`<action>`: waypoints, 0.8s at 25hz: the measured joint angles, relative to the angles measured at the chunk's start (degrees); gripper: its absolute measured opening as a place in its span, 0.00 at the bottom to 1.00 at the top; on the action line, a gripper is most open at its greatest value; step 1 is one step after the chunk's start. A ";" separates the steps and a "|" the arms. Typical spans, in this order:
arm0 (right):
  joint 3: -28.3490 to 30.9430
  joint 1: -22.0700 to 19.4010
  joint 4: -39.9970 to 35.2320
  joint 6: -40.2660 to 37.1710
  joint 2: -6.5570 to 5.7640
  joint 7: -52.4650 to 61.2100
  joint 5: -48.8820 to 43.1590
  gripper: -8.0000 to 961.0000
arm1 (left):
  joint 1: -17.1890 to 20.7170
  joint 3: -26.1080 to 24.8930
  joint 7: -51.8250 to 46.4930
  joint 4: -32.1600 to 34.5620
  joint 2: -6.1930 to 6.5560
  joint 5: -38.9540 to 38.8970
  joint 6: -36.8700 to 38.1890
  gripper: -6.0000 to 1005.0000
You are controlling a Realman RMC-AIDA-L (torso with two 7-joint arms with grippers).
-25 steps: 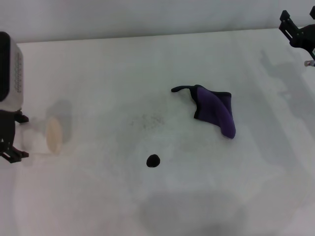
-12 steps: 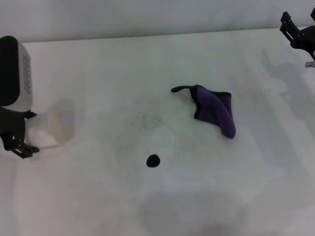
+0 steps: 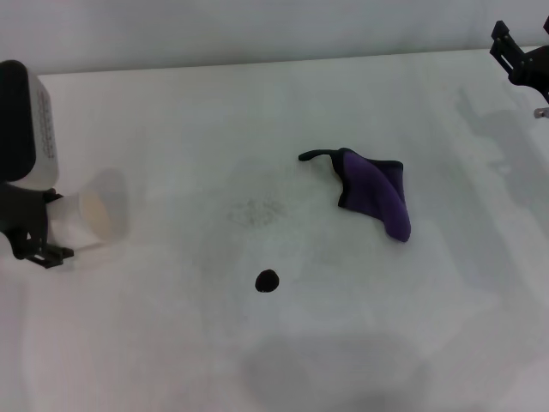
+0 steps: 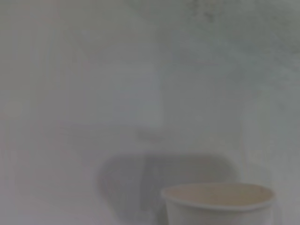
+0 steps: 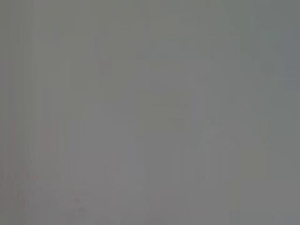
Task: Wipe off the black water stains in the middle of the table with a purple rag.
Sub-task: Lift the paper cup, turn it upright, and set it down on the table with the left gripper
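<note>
At the far left edge of the head view we see the left gripper (image 3: 34, 232), a black bracket under a white and black housing, low over the table (image 3: 171, 343). A cream paper cup (image 3: 99, 215) lies tipped on its side just beside it, its open mouth facing the middle of the table. The left gripper's fingers are spread, but we cannot tell whether they are closing or pinching the cup. In the left wrist view we see the same cup (image 4: 218, 204) close to the camera, its rim towards the lens, with a grey shadow behind it on the white surface.

Moving right, we find a faint grey speckled smudge (image 3: 256, 210) near the table's middle. Nearer the robot from that smudge sits the black water stain (image 3: 268, 280), one small round glossy blot, bare and untouched.

Further right and farther from the robot lies the purple rag (image 3: 375, 192), crumpled flat on the table, with black edging and a thin black tail (image 3: 316, 155) pointing left. The rag lies well apart from the stain.

At the top right corner we see the right gripper (image 3: 521, 60), above the table's far edge and well apart from the rag. Its fingers are spread. The right wrist view shows only a uniform grey field.
</note>
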 joint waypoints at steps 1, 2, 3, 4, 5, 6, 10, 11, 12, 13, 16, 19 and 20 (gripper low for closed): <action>0.00 0.00 0.00 0.00 0.00 0.01 0.00 0.84 | 0.14 0.00 -0.55 0.04 -0.02 -0.26 0.48 0.77; 0.00 0.00 0.00 0.00 0.00 0.00 0.00 0.84 | 0.28 -0.07 -1.30 0.10 -0.04 -0.76 1.14 0.77; 0.00 0.00 0.00 0.00 -0.02 0.00 0.00 0.84 | 0.35 -0.17 -1.90 0.18 -0.03 -1.40 1.76 0.77; 0.01 0.00 0.00 0.00 -0.05 0.00 0.00 0.84 | 0.48 -0.27 -2.54 0.21 -0.02 -2.24 2.45 0.76; 0.01 0.00 0.00 0.00 -0.07 0.00 0.00 0.84 | 0.70 -0.38 -3.40 0.26 0.01 -3.37 3.43 0.76; 0.01 0.00 0.00 0.00 -0.10 0.00 0.00 0.84 | 0.99 -0.41 -4.01 0.34 0.03 -4.42 4.54 0.76; 0.01 0.01 0.01 -0.01 -0.10 0.00 0.00 0.84 | 3.45 -0.50 -5.85 1.14 0.04 -10.72 10.59 0.77; 0.01 0.01 0.03 -0.01 -0.10 0.00 0.01 0.84 | 4.91 -0.40 -5.89 1.72 0.01 -13.67 13.17 0.77; 0.01 0.01 0.05 -0.01 -0.09 0.00 0.00 0.84 | 6.29 -0.24 -5.76 2.17 -0.01 -16.83 15.64 0.77; 0.01 0.01 0.06 -0.01 -0.10 0.00 0.00 0.84 | 7.51 -0.12 -5.47 2.49 0.00 -19.41 17.56 0.77; 0.01 -0.03 0.08 0.00 -0.19 -0.05 0.00 0.84 | 11.03 -0.06 -3.47 2.80 0.00 -29.82 22.29 0.77; 0.01 -0.21 0.06 -0.01 -0.32 -0.38 0.00 0.84 | 13.86 -0.32 0.03 1.64 0.04 -41.20 24.56 0.77; 0.03 -0.24 0.07 -0.01 -0.36 -0.43 0.00 0.84 | 14.81 -0.35 1.96 0.42 0.03 -45.95 25.24 0.77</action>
